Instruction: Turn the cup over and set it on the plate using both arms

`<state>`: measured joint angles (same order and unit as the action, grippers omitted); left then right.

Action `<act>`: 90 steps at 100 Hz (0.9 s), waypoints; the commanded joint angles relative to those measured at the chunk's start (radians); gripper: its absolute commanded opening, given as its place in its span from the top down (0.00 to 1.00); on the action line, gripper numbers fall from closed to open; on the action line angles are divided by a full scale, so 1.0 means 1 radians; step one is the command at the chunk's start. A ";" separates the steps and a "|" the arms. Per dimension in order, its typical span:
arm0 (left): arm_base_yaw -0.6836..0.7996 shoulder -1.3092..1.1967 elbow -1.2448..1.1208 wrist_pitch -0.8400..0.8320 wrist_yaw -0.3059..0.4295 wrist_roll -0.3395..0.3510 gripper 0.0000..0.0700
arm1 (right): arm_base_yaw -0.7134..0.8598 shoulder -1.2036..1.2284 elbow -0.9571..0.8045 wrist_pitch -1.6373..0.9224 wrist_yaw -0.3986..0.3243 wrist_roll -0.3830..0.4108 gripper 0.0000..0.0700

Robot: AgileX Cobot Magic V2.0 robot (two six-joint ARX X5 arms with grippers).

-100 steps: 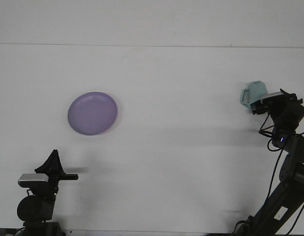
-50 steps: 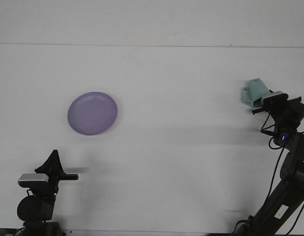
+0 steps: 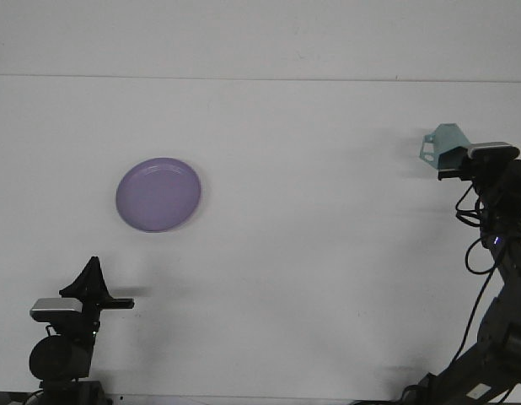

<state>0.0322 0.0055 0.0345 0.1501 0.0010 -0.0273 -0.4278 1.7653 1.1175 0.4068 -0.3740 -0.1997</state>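
Right gripper (image 3: 453, 162) clamps the angular teal cup (image 3: 444, 144), seemingly plastic, far right of the round purple plate (image 3: 158, 194); left gripper (image 3: 93, 283) empty.

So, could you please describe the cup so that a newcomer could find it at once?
Look at the white table and go to its far right side, where the right arm rises. At that arm's hand is the cup, small, pale teal and tilted, unlike the flat purple plate far to the left.

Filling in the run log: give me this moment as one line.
right gripper: holds pale teal, seemingly plastic cup above table | left gripper: idle near front edge | round purple plate: bare
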 commanded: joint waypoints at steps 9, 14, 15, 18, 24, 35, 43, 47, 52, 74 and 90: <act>0.000 -0.002 -0.009 0.019 -0.002 -0.019 0.98 | 0.043 -0.154 0.021 -0.185 0.016 0.240 0.99; 0.000 -0.002 -0.009 0.023 -0.002 -0.019 0.98 | 0.068 -0.215 0.021 -0.274 0.016 0.277 0.99; 0.000 -0.002 -0.009 0.024 -0.002 -0.019 0.98 | 0.074 -0.227 0.021 -0.292 0.016 0.283 0.99; 0.000 -0.002 -0.009 0.025 -0.002 -0.019 0.98 | 0.092 -0.263 0.021 -0.348 0.016 0.298 0.99; 0.000 -0.002 -0.009 0.026 -0.002 -0.019 0.98 | 0.132 -0.330 0.023 -0.463 0.016 0.329 0.99; 0.000 -0.002 -0.009 0.029 -0.002 -0.019 0.98 | 0.222 -0.436 0.026 -0.669 0.015 0.366 0.99; 0.000 -0.002 -0.009 0.036 -0.002 -0.018 0.98 | 0.303 -0.496 0.038 -0.814 0.015 0.366 0.99; 0.000 -0.002 -0.009 0.037 -0.002 -0.018 0.98 | 0.346 -0.515 0.050 -0.890 0.015 0.364 0.99; 0.000 -0.002 -0.009 0.035 -0.002 -0.019 0.98 | 0.398 -0.528 0.071 -0.984 0.015 0.364 0.99; 0.000 -0.002 -0.009 0.034 -0.002 -0.019 0.98 | 0.644 -0.500 0.164 -1.272 0.019 0.337 0.99; 0.000 -0.002 -0.009 0.031 -0.002 -0.019 0.98 | 0.826 -0.447 0.189 -1.371 0.104 0.321 0.99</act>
<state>0.0322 0.0051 0.0345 0.1722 0.0010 -0.0437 0.3351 1.2854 1.2816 -0.9363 -0.2977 0.1352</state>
